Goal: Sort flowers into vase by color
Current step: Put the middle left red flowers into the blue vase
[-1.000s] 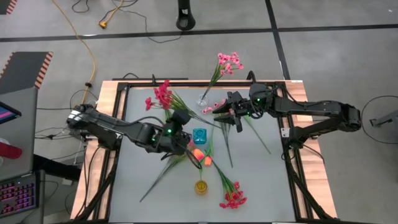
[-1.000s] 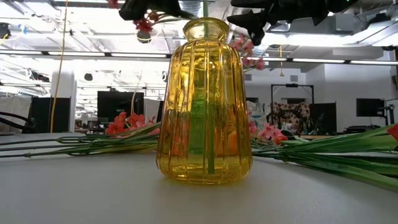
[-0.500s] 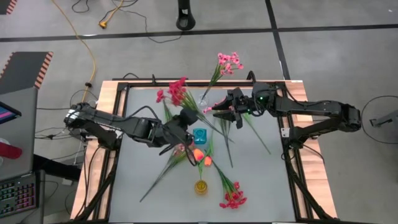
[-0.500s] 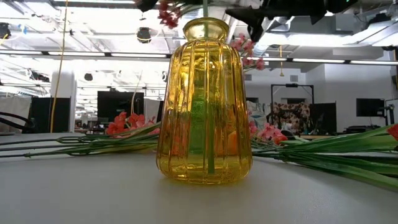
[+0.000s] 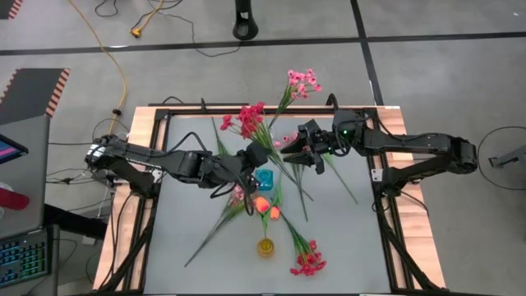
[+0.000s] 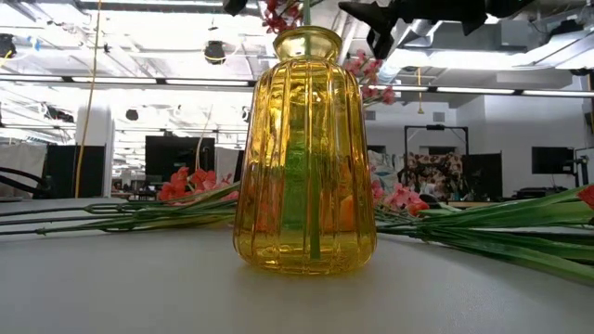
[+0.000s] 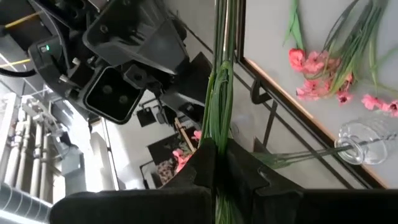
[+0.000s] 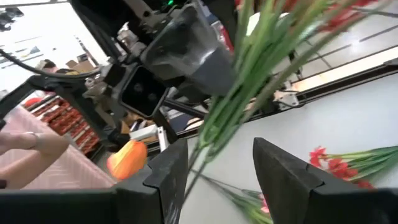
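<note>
While my left gripper [image 5: 256, 156] is clamped shut on the red spray [image 5: 249, 119] above mid-table, my right gripper [image 5: 289, 150] gapes empty beside its stems; I would close squarely on them before the left lets go.

Left gripper [image 5: 251, 156] clamped on red spray [image 5: 251, 122] stem, just behind blue vase [image 5: 264, 178]. Right gripper [image 5: 289, 150] spread, beside same stem, behind-right of blue vase.
</note>
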